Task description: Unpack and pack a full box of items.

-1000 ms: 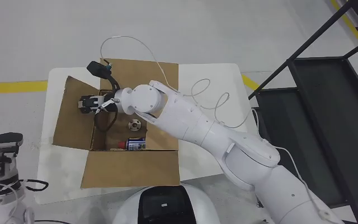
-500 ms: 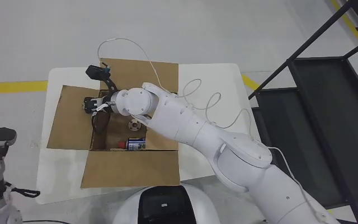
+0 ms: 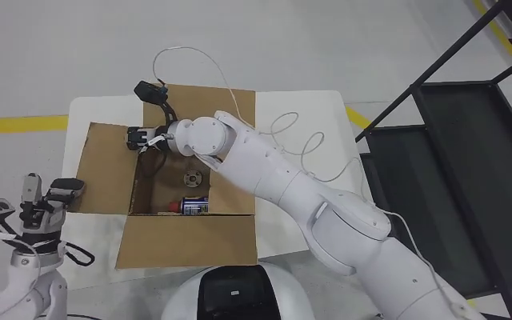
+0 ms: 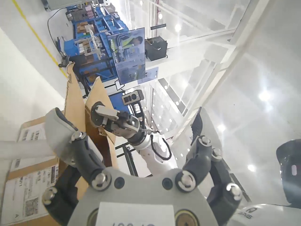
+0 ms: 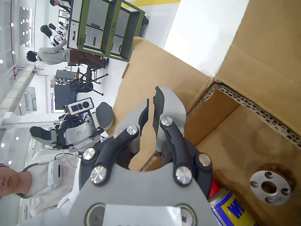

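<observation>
Claws together, the right gripper (image 5: pixel 150 99) is moving above the open box flap (image 3: pixel 100 168); the left gripper (image 3: pixel 50 188) is hovering, claws apart.

The right tool (image 5: pixel 151 104), its fingers almost together, hangs at the rim of the cardboard box (image 5: pixel 258 36). A spray can (image 5: pixel 225 209) and a metal flange (image 5: pixel 270 187) lie inside.

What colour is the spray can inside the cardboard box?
The spray can is blue and yellow with a red cap; the right wrist view shows it best.
</observation>
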Tool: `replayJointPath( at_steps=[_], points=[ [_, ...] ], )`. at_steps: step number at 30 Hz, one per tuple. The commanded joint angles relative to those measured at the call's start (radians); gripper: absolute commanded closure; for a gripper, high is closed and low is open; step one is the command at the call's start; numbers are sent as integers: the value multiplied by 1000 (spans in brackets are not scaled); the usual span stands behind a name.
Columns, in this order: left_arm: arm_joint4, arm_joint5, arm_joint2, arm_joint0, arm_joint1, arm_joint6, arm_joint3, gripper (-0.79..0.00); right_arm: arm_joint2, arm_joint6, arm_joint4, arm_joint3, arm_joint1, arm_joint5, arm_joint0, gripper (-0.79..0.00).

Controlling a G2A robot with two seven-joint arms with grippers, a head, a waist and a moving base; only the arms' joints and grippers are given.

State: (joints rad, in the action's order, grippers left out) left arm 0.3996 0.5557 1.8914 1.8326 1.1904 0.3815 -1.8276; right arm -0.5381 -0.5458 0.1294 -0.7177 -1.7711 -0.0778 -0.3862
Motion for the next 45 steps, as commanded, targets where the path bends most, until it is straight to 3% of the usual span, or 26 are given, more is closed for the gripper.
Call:
replayJointPath(
  at_steps=[1,8,14,17,22,23,24,27,30,37,45],
  points=[
    [-54,-5,-4,-11,1,-21,7,-785,-20,-2,-24,-16,13,6,-8,0],
    [-88,-18,-29,-35,5,-42,31,-785,-124,-115,-81,-141,85,-19,-73,0],
    [-115,-23,-44,-43,8,-49,42,-785,-218,-251,-189,-309,158,52,-157,-3],
    [-128,-25,-51,-44,9,-53,50,-785,-247,-304,-287,-418,189,147,-195,-105],
    [-150,-21,-55,-44,11,-63,52,-785,-267,-389,-421,-583,223,288,-253,-354],
    [-160,-14,-52,-42,12,-63,48,-785,-268,-404,-446,-609,228,320,-260,-440],
    [-172,-4,-47,-39,12,-66,44,-785,-265,-418,-469,-640,231,340,-266,-576],
    [-204,16,-38,-28,13,-82,30,-785,-246,-468,-556,-699,241,384,-273,-708],
    [-218,28,-31,-16,14,-93,15,-785,-216,-508,-665,-735,247,430,-260,-785],
    [-232,54,-14,13,17,-108,-17,-785,-128,-578,-762,-729,230,464,-213,-785],
    [-238,62,-7,21,19,-116,-25,-785,-44,-574,-718,-592,175,454,-139,-785]
  ],
)
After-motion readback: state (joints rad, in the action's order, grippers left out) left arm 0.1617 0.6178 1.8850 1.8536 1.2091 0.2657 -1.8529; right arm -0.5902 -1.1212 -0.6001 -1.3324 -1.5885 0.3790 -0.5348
